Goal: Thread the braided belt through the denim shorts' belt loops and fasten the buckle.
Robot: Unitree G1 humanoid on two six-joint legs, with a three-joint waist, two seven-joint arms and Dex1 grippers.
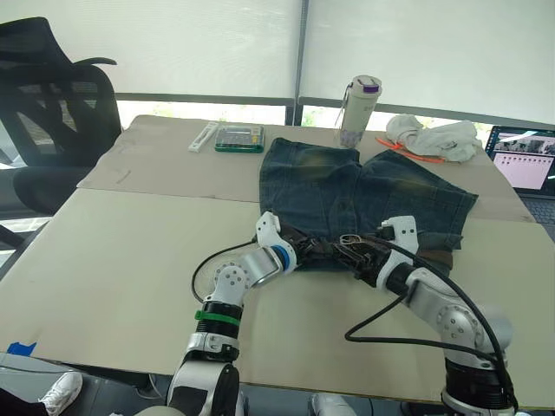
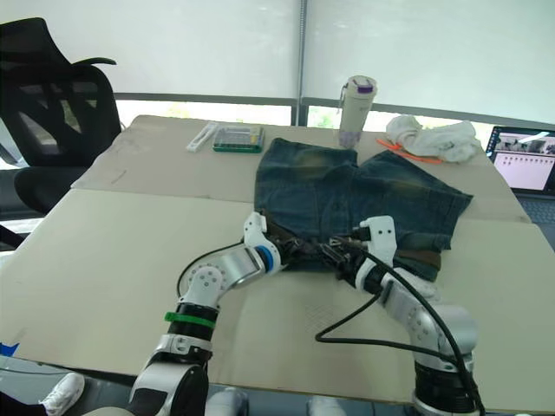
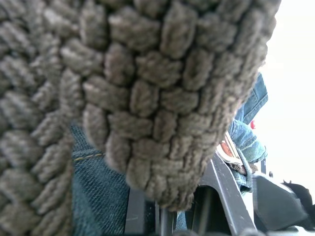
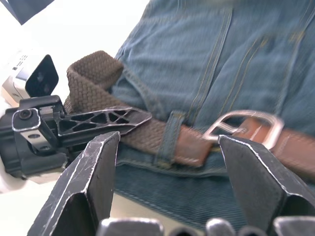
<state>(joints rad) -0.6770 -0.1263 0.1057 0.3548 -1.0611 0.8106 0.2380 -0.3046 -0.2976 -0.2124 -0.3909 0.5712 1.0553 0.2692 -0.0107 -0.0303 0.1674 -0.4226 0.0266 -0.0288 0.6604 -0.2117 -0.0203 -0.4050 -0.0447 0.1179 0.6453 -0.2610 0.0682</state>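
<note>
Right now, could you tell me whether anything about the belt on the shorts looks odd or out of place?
The braided belt runs along the waistband of the denim shorts and passes under a belt loop, but its left stretch bunches up in a raised fold beside the left gripper instead of lying flat. The buckle lies flat.

The place reads as an office or meeting room. A black mesh office chair [image 1: 52, 113] stands at a wide pale table [image 1: 113, 260], an open laptop [image 1: 525, 160] sits at the far right edge, and drawn roller blinds [image 1: 173, 43] cover large windows behind.
</note>
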